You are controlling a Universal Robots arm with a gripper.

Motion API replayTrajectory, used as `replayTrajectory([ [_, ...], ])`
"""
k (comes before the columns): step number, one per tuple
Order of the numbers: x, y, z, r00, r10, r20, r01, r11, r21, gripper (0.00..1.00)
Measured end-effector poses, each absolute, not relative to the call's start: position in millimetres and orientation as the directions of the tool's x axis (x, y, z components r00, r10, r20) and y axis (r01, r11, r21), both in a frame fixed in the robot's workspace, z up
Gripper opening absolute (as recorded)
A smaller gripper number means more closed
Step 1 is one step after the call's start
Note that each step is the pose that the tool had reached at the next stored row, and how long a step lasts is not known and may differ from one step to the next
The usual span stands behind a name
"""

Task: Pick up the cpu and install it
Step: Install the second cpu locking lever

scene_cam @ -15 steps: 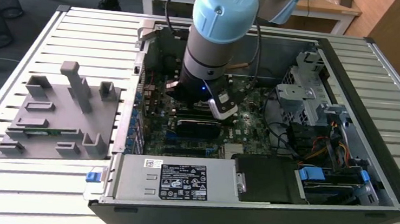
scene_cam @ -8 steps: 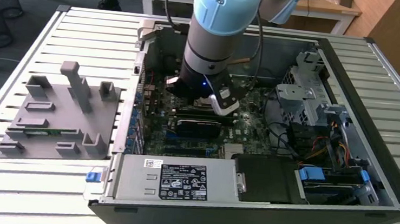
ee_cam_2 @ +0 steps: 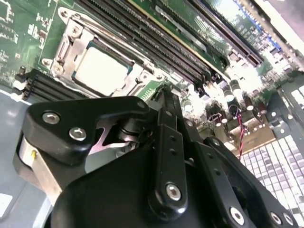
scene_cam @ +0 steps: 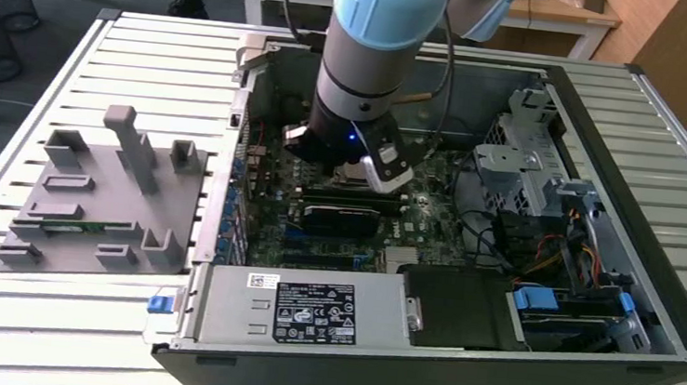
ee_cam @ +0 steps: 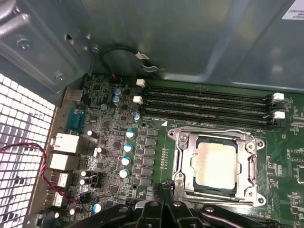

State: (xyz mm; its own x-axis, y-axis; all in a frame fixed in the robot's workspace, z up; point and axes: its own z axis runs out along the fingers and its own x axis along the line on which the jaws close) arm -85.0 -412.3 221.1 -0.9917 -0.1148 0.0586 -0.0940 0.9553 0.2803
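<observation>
Evenly lit in the exterior view, daylight-bright, soft shadow inside the case (scene_cam: 575,110). Glare on the table (scene_cam: 144,54) slats. In the second wrist view, blown-out white on the cpu (ee_cam_2: 102,71) top and the far board (ee_cam_2: 223,19) edge; gripper (ee_cam_2: 164,102) links up close, dark and soft. In the first wrist view, sharper, with the mesh (ee_cam: 19,142) overexposed and cpu (ee_cam: 213,164) pale with glare.
</observation>
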Motion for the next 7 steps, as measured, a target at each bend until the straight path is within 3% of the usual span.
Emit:
replayTrajectory([
  [7,-85.0,-412.3,230.9,-0.992,-0.115,0.059,-0.094,0.955,0.280,0.11],
])
